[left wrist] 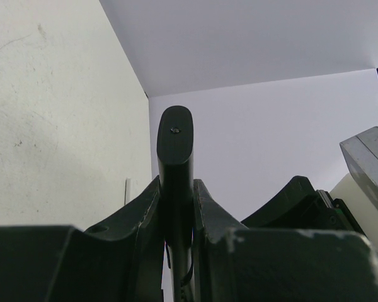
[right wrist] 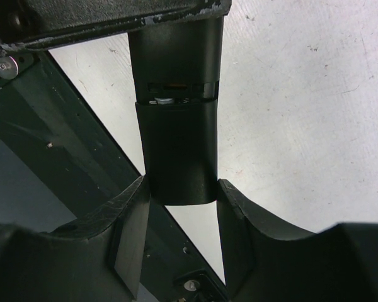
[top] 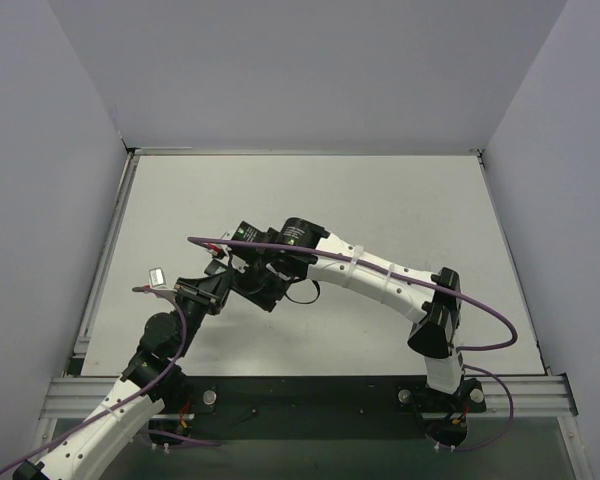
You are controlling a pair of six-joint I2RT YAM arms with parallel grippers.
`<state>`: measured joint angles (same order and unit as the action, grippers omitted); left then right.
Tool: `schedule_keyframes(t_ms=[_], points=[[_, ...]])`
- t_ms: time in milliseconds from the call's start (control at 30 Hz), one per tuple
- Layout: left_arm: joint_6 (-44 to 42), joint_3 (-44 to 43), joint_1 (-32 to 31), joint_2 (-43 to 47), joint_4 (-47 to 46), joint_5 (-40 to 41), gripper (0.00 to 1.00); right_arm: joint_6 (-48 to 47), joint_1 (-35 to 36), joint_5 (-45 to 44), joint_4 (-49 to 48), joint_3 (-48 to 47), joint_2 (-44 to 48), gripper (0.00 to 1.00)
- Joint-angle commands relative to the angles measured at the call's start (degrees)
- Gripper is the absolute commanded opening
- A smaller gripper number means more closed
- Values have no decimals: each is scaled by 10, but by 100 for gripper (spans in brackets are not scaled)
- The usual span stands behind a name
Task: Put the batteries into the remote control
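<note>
While both arms meet over the left half of the table, we note the remote control held up off it, one claw at each end. Left claw: shut tight across the remote's thin dimension, with the slim black body standing up between the pads. Right claw: part closed, its fingers set against either long edge of the rounded end section, which reads to us as the sliding back cover. A seam gapes across the body above that section, and a pale metal glint shows inside it (battery end or spring contact, we cannot tell which). No loose batteries show in any view, so we cannot say where they lie. Handling, our judgement: the remote is a light, stiff plastic shell, smooth and rather slippery, best held near one end and clear of the compartment. The cover looks thin and may flex or jam if squeezed. Press its edges lightly and draw it along the body. Batteries would be small, hard, smooth and prone to roll, so pinch each across its middle.
</note>
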<state>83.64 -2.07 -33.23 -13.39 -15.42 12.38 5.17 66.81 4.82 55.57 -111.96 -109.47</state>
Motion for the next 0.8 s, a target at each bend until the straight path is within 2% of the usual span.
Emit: schedule_keyframes(t_ms=[0,767], points=[[9,35,-1,-1,-12,11,0,13,3,-15,27,-22,-7,20],[42,35,-10,15,6,23,0,24,-1,-17,32,-47,-29,27]])
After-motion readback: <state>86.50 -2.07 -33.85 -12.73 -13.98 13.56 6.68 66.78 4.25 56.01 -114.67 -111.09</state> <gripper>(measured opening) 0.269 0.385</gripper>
